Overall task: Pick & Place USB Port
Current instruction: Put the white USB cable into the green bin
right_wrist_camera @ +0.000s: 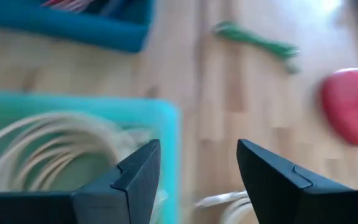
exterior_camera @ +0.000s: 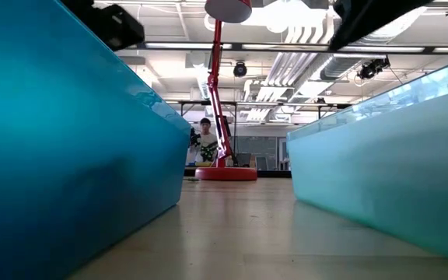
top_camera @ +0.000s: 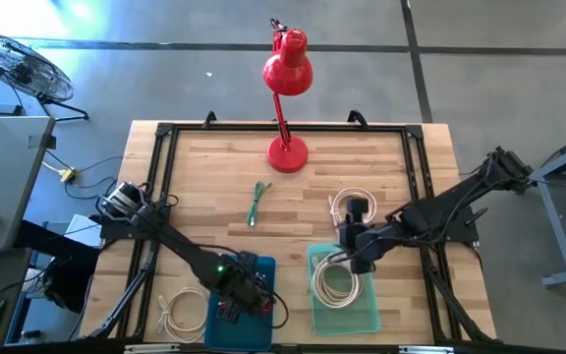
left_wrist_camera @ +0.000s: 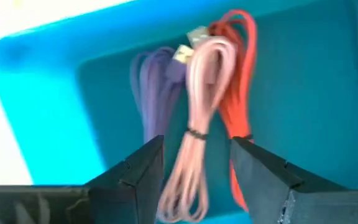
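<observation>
A blue bin [top_camera: 222, 334] near the table's near edge holds bundled pink [left_wrist_camera: 197, 124], purple [left_wrist_camera: 154, 87] and red [left_wrist_camera: 238, 74] USB cables lying on its floor. My left gripper [left_wrist_camera: 196, 142] hangs open over them, its fingers standing either side of the pink bundle; I see no touch. To the right, a pale teal bin [top_camera: 367, 317] holds a coiled white cable [right_wrist_camera: 48, 143]. My right gripper [right_wrist_camera: 197, 144] is open above that bin's far rim [right_wrist_camera: 166, 109]. Another white cable [top_camera: 345, 205] lies on the wood just beyond it.
A green cable [top_camera: 256, 203] lies mid-table and a white one [top_camera: 178, 310] left of the blue bin. A red desk lamp's base [top_camera: 287, 153] stands near the far edge. Black frame rails run along the table's sides. A person [exterior_camera: 206, 140] shows far off in the room.
</observation>
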